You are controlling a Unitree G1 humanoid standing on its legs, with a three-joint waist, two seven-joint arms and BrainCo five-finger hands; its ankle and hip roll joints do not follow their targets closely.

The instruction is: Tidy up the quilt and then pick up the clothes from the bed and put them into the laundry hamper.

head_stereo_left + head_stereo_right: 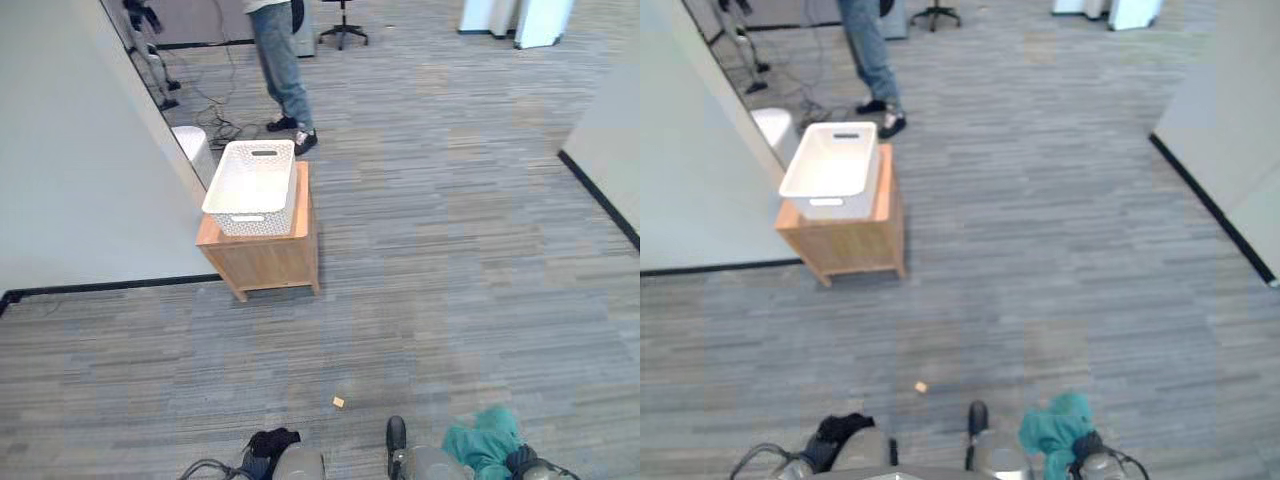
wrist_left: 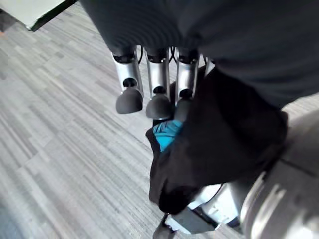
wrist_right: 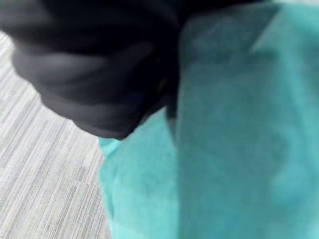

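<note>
Left robot hand [image 2: 159, 84] clutches black garment [image 2: 214, 144]; right robot hand's grip on teal garment [image 3: 234, 129] unclear.

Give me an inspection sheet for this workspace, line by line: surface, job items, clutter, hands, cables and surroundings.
Surface: striped grey carpet.
Job's things: white hamper looks empty, on a wooden cabinet; black garment at the left hand; teal garment at the right hand.
Clutter: a small tan scrap on the carpet.
Hands: left hand, fingers over the black garment; right hand, fingers hidden.
Cables: black cables on the floor beyond the hamper.
Surroundings: a person's legs behind the cabinet, an office chair, white wall.
</note>
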